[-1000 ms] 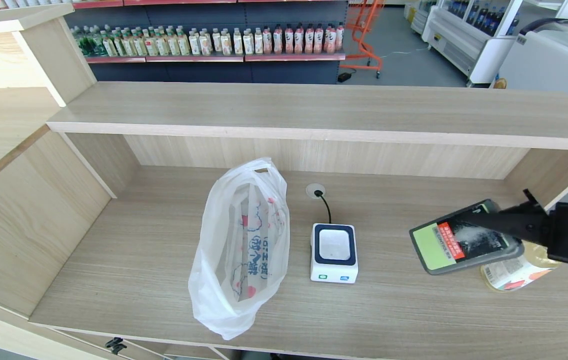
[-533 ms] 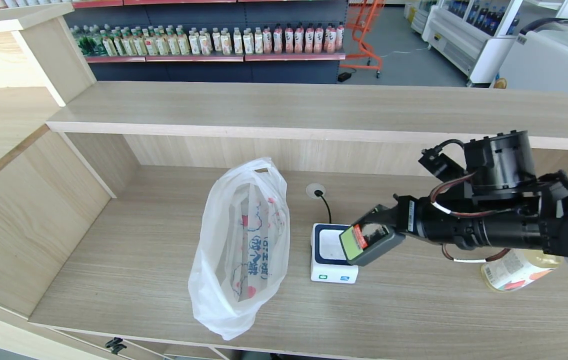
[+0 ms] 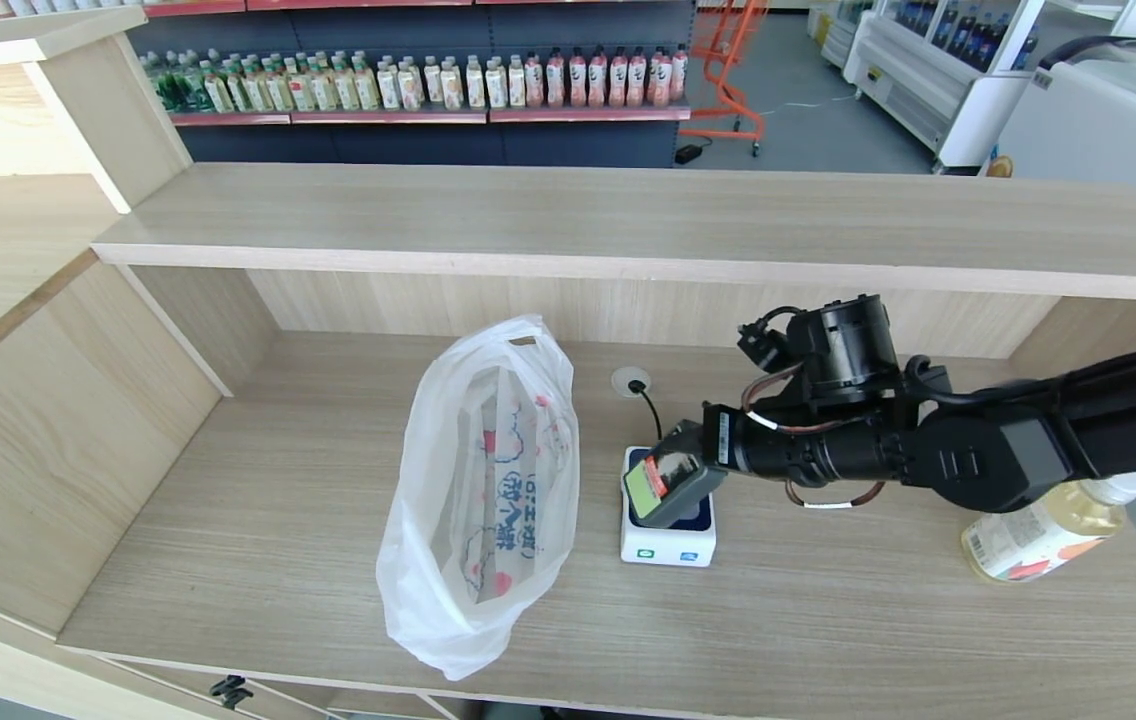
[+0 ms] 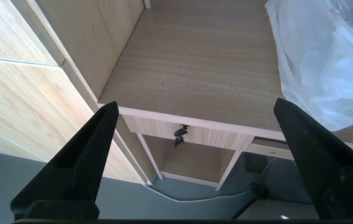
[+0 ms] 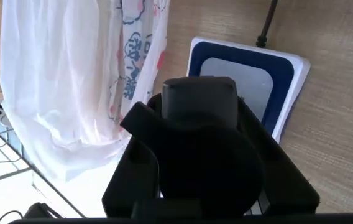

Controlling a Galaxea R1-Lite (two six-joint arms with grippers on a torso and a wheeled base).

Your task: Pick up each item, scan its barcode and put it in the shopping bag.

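Change: the right hand (image 3: 692, 468) has swung left from the bench's (image 3: 258, 540) right end, by the bottle (image 3: 1038, 535), carrying the packet (image 3: 661, 487) over the scanner (image 3: 668, 545).
Meaning: the scan looks under way; bagging would come next, and the bottle is not yet handled.
Grip: clamped on the packet's right end.
Packet to hand: juts left of the fingers, above the scanner window.
Bag: the shopping bag (image 3: 478, 500) lies just left of the scanner.
Left hand (image 4: 192, 158): spread wide, empty, beyond the bench's near edge.
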